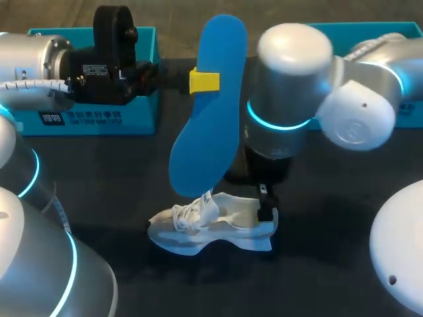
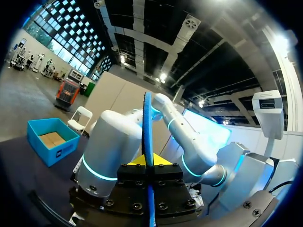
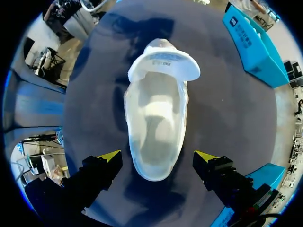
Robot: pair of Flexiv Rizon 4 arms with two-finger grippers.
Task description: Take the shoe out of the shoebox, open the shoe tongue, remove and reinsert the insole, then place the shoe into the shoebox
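**Insole out, poised above the shoe**

The left gripper point(image 1: 205, 80) is clamped on the flat blue foam insole point(image 1: 208, 132), holding it upright. Its lower end hangs much higher than the laces of the white lace-up trainer point(image 1: 211, 224), which lies on the black table point(image 1: 330, 264). The right gripper point(image 3: 157, 156) hovers spread open, one finger on each side of the trainer's heel and clear of it. To my eye, reinsertion depends on tipping the insole's long axis down into the opening below.

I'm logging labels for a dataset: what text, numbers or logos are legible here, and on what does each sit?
Nothing can be quoted.
On the shoebox: white logo and lettering on its side, too blurred to read.
On the black wrist housing of the left arm: white sticker, too small to read.
On the shoe tongue: faint print, illegible.
On the insole: no print visible.
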